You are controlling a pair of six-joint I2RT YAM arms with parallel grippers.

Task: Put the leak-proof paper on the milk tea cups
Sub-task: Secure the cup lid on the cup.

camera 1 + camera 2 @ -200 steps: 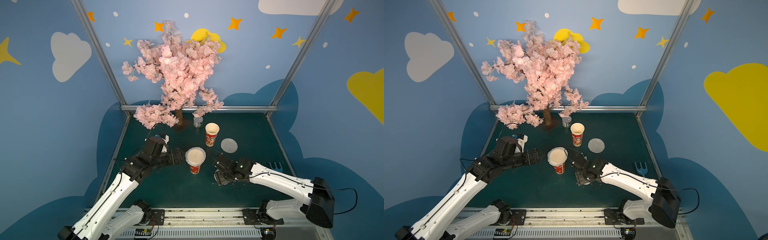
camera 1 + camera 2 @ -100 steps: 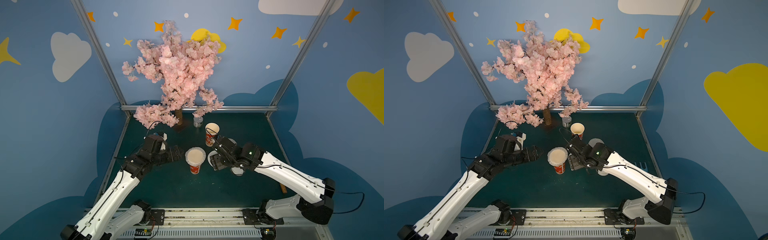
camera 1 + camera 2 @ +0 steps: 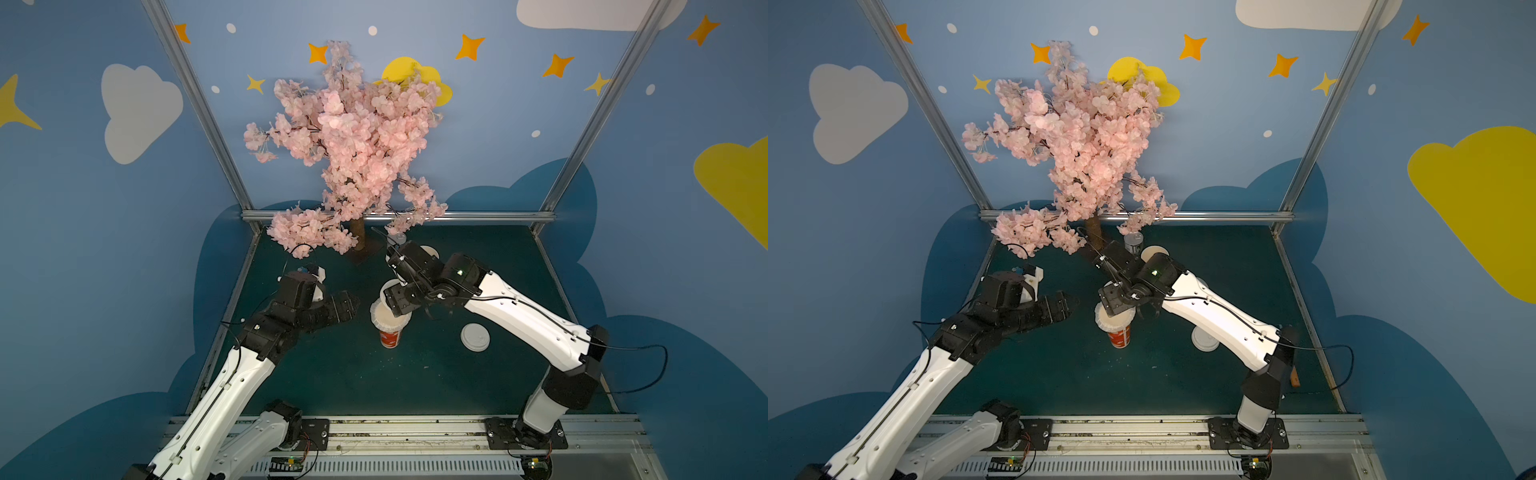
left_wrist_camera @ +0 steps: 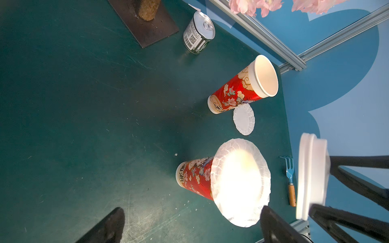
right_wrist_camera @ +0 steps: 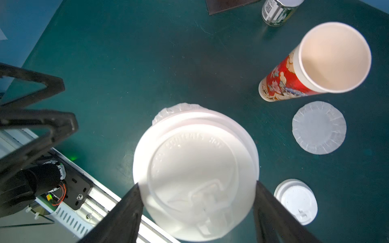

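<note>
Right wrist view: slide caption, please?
Right hand holds a white lid above one leak-proof paper; open cup and spare paper nearby.

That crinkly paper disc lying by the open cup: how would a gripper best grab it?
Likely from above, pinching the pleated rim of the paper disc on the side away from the open cup. It lies flat on the table, so only its crinkled edge offers a hold.

Over the covered cup (image 3: 390,337): blocked by the right claw (image 3: 395,305), which grips a white lid (image 5: 195,168).
Left of it: left claw (image 3: 351,303), jaws wide, close beside.
Open cup (image 5: 334,56): mouth uncovered; can (image 4: 199,33) and tree base (image 4: 145,25) behind.
Loose paper (image 5: 319,127): flat, between open cup and spare lid (image 5: 295,201).
Right arm (image 3: 519,316): spans the right half, partly hiding the open cup in both top views.
Front counter (image 3: 374,386): bare, room to pass.
</note>
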